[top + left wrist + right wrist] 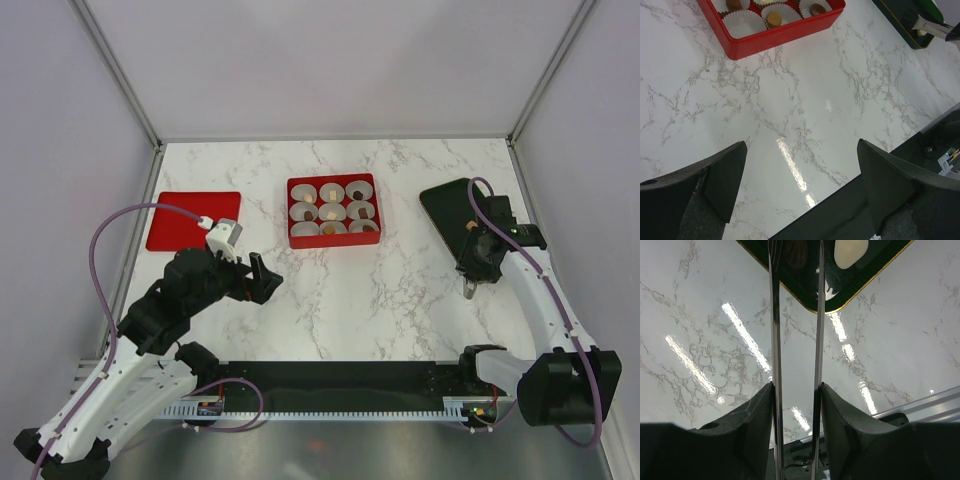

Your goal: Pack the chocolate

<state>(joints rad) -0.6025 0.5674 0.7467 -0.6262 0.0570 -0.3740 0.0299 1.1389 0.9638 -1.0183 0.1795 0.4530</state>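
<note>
Running off-frame, tweezers point(774, 330), cream chocolate point(850, 252) cropped

**benchrat:** how's the light on your rig?

**yam_pair:** Bright and flat, coming from overhead. From the top cam the marble table point(400, 290) around the red box point(333, 243) is evenly lit. Shadows are soft and faint, and everything's sharp. On my left wrist cam there's a white glare streak on the marble on the near side of the red box. It runs down between my left fingers point(715, 185), which come out dark and a bit soft.

**benchrat:** and the right wrist?

**yam_pair:** Worse. Over by the dark tray point(797, 280), to the right of the red box, the marble is striped with long lamp reflections. The tweezers point(773, 330) I'm gripping show up as thin shiny lines, blurry close to the lens. The tray's glossy too and mirrors a hotspot.
</note>
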